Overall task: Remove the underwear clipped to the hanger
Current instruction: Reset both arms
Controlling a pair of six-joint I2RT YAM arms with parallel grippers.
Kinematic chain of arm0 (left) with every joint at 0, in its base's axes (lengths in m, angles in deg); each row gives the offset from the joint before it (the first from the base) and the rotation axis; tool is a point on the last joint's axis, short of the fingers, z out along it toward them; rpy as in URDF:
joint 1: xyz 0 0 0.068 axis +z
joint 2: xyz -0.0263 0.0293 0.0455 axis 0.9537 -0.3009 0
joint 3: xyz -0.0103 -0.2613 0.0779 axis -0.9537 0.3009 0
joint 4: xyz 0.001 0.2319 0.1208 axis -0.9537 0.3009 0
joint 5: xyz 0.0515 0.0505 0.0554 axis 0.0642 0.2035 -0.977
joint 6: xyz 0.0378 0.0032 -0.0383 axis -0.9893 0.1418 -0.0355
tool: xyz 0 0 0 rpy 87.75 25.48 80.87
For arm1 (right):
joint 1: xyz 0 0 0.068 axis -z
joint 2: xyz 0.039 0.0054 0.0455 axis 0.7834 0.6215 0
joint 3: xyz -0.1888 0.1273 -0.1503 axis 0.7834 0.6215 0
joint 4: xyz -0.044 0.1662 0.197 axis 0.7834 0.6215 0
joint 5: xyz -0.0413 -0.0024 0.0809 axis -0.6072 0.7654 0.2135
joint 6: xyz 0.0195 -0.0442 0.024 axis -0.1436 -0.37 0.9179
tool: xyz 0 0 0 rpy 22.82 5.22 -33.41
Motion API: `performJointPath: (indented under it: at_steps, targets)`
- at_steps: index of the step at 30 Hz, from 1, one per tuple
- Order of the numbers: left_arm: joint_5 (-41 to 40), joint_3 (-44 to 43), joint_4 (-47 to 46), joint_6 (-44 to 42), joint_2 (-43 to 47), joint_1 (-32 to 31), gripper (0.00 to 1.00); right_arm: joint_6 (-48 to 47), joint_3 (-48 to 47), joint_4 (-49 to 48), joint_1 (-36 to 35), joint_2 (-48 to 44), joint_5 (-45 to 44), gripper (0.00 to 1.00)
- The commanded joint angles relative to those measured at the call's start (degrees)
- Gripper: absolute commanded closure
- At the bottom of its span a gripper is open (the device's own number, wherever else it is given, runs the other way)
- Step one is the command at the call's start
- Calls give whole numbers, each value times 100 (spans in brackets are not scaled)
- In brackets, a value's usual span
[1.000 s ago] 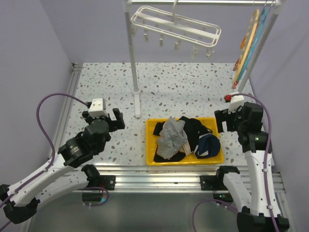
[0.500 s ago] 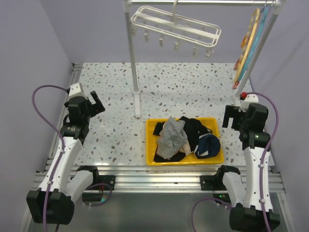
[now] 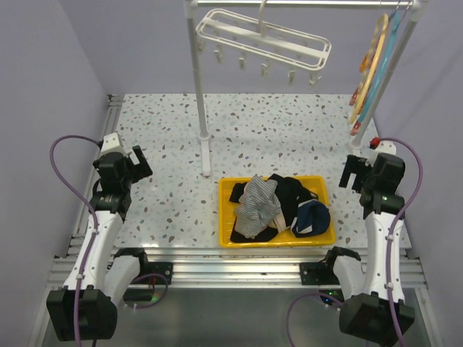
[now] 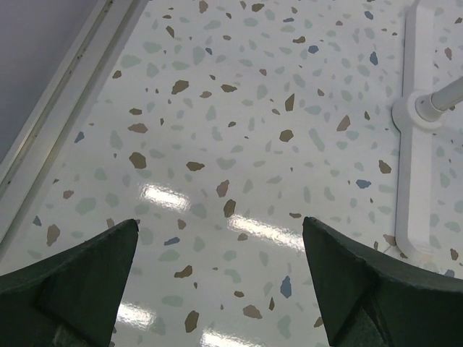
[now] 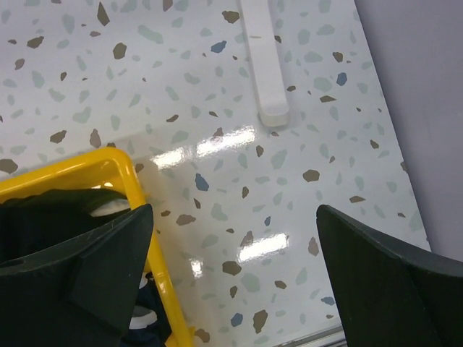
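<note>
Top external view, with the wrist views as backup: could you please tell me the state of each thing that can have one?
Clip hanger: hanging from the rail, tilted, visible clips empty.
Underwear: off the clips, heaped in the yellow tray.
Yellow tray: flat on the table, holding the underwear.
Left pincer: open, empty, above bare table.
Right pincer: open, empty, by the tray's right side.

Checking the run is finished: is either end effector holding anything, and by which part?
Nothing is held: left end effector and right end effector are open, empty.
</note>
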Motion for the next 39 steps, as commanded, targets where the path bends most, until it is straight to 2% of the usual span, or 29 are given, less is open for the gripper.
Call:
performJointPath:
  at_steps: [1,5,13,20,39]
  targets:
    - [-180,-25,-239,-513,56,38,0,300,71,-531,28,37,-292,1]
    - [-251,71,-362,-593,170,38,0,503,36,-593,28,107,-354,2]
    - [-216,247,-784,-488,276,38,0,1030,-87,-655,28,283,-1380,1]
    - [-207,326,-942,-409,241,38,0,1180,-228,-470,28,573,-1926,1]
    - [-233,529,-1039,-409,303,38,0,1039,-52,-506,28,503,-1901,1]
